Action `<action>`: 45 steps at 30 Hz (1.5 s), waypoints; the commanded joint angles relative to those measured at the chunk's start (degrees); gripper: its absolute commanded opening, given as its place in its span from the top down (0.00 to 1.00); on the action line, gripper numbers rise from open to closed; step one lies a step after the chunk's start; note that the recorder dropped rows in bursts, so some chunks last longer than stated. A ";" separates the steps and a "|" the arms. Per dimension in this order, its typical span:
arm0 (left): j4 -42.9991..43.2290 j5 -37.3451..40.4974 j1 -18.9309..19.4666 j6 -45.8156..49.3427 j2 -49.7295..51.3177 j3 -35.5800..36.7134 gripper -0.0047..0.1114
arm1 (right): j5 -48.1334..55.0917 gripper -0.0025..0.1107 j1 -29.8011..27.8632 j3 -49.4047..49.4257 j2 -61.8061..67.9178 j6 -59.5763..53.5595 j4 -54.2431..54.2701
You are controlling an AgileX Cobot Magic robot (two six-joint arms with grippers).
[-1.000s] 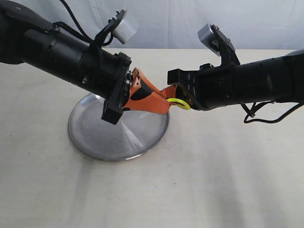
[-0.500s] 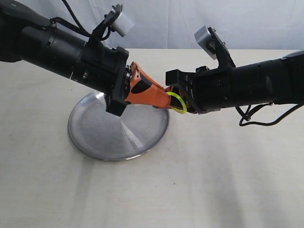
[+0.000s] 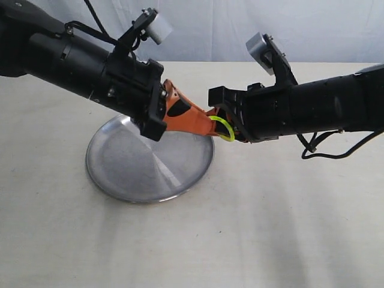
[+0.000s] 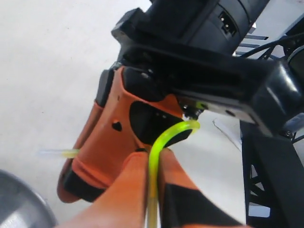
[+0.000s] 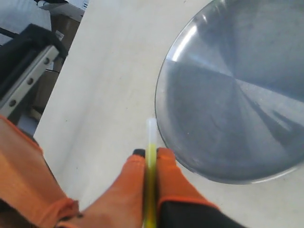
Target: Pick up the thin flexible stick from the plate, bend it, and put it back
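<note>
- State: left tool (image 4: 151,166) clenched on the thin flexible stick (image 4: 164,140); right tool (image 5: 151,159) likewise clenched on it; in the exterior view the two tools meet nose to nose, touching or very nearly, cannot tell which.
- Location: stick is off the plate (image 3: 120,189), held in the air between the tools and curled into a tight yellow-green loop; the loop hangs about over the plate's rim on the right arm's side, near the middle of the surface (image 3: 270,234); the plate lies between that middle and the surface's left edge.
- Judgement: bending step in hand; put-back not yet done.
- Risk, slip: right tool grips close to one end, with only a short whitish tip showing past its fingertips; the loop is sprung, so any pull could draw that end through and whip the stick free onto the surface.
- Risk, over-bend: loop already tight; closing the tools further could kink or snap the strand.
- Risk, tool contact: orange fingers are crowded together; further approach or twist would press finger on finger and might lever one grip loose.
- Risk, uneven release: if one tool lets go first, the stick will likely spring straight and swing in the other.
- Risk, drop point: released here at the rim, a sprung stick may bounce over the low edge; carry toward the left edge, over the plate's centre, and lower first.
</note>
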 commanded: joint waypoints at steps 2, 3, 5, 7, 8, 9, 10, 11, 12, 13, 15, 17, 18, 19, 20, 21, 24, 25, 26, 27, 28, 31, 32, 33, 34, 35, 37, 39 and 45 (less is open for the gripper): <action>7.04 -13.82 0.85 -8.98 0.64 0.03 0.96 | 6.94 0.99 0.50 0.13 -1.10 -0.59 0.10; 8.03 -14.59 0.85 -10.56 0.64 0.03 0.96 | 6.94 0.99 0.50 0.13 -1.10 -0.59 0.10; 9.80 -16.01 0.85 -13.42 0.64 0.03 0.96 | 7.09 0.99 0.50 0.13 -1.10 -0.59 0.10; 11.43 -17.02 0.85 -16.33 0.64 0.03 0.96 | 7.19 0.99 0.50 0.13 -1.10 -0.59 0.10; 12.02 -17.61 0.85 -17.22 0.64 0.03 0.96 | 7.19 0.99 0.50 0.13 -1.10 -0.59 0.10; 12.77 -18.43 0.85 -18.29 0.64 0.03 0.96 | 7.19 0.99 0.50 0.13 -1.10 -0.59 0.10; 13.24 -18.47 0.85 -19.02 0.64 0.03 0.96 | 7.31 0.99 0.50 0.13 -1.10 -0.59 0.10; 13.37 -18.47 0.85 -19.14 0.64 0.03 0.96 | 7.44 0.99 0.50 0.13 -1.10 -0.59 0.10; 13.37 -18.47 0.85 -19.14 0.64 0.03 0.96 | 7.59 0.99 0.50 0.13 -1.10 -0.59 0.10; 13.25 -18.47 0.85 -19.13 0.64 0.03 0.96 | 7.83 0.99 0.50 0.13 -1.10 -0.59 0.10; 13.25 -18.47 0.85 -19.13 0.64 0.03 0.96 | 8.50 0.99 0.50 0.13 -1.10 -0.59 0.10; 13.15 -18.47 0.85 -19.36 0.64 0.03 0.96 | 9.58 0.99 0.50 0.13 -1.10 -1.17 0.10; 13.15 -18.47 0.85 -20.11 0.64 0.03 0.96 | 9.96 0.99 0.50 0.13 -1.10 -1.33 0.10; 13.15 -18.47 0.85 -20.11 0.64 0.03 0.96 | 10.23 0.99 0.50 0.13 -1.10 -1.33 0.10; 13.15 -18.47 0.85 -20.21 0.64 0.03 0.96 | 10.45 0.99 0.50 0.13 -1.10 -1.33 0.10; 13.15 -18.47 0.85 -20.21 0.64 0.03 0.96 | 10.63 0.99 0.50 0.13 -1.10 -1.33 0.10; 12.63 -18.47 0.85 -20.20 0.64 0.03 0.96 | 11.73 0.99 0.50 0.13 -1.10 -1.47 -0.75; 12.37 -18.47 0.85 -20.20 0.64 0.03 0.96 | 12.20 0.99 0.50 0.13 -1.10 -1.58 -1.41; 12.37 -18.47 0.85 -20.20 0.64 0.03 0.96 | 12.61 0.99 0.50 0.13 -1.10 -1.61 -1.87; 12.37 -18.47 0.85 -20.20 0.64 0.03 0.96 | 12.91 0.99 0.50 0.13 -1.10 -1.61 -2.67; 12.37 -18.47 0.85 -20.20 0.64 0.03 0.96 | 13.29 0.99 0.50 0.13 -1.10 -1.61 -3.18; 12.25 -18.23 0.85 -20.34 0.64 0.03 0.96 | 13.98 0.99 0.50 0.13 -1.10 -2.09 -4.12; 12.12 -18.14 0.85 -20.34 0.64 0.03 0.96 | 14.10 0.99 0.50 0.13 -1.10 -2.67 -4.12; 11.83 -17.73 0.85 -20.34 0.64 0.03 0.96 | 14.23 0.99 0.50 0.13 -1.10 -2.87 -4.12; 11.47 -17.43 0.85 -20.34 0.64 0.03 0.96 | 14.23 0.99 0.50 0.13 -1.10 -2.96 -4.12; 11.24 -17.06 0.85 -20.34 0.64 0.03 0.96 | 14.23 0.99 0.50 0.13 -1.10 -3.08 -4.12; 10.73 -16.29 0.85 -20.34 0.64 0.03 0.96 | 14.23 0.99 0.50 0.13 -1.10 -3.20 -4.55; 10.32 -15.89 0.85 -20.34 0.64 0.03 0.96 | 14.23 0.99 0.50 0.13 -1.10 -3.20 -5.27; 7.90 -14.16 0.85 -19.89 0.64 0.03 0.96 | 11.94 0.99 0.50 0.13 -1.10 -3.20 -5.93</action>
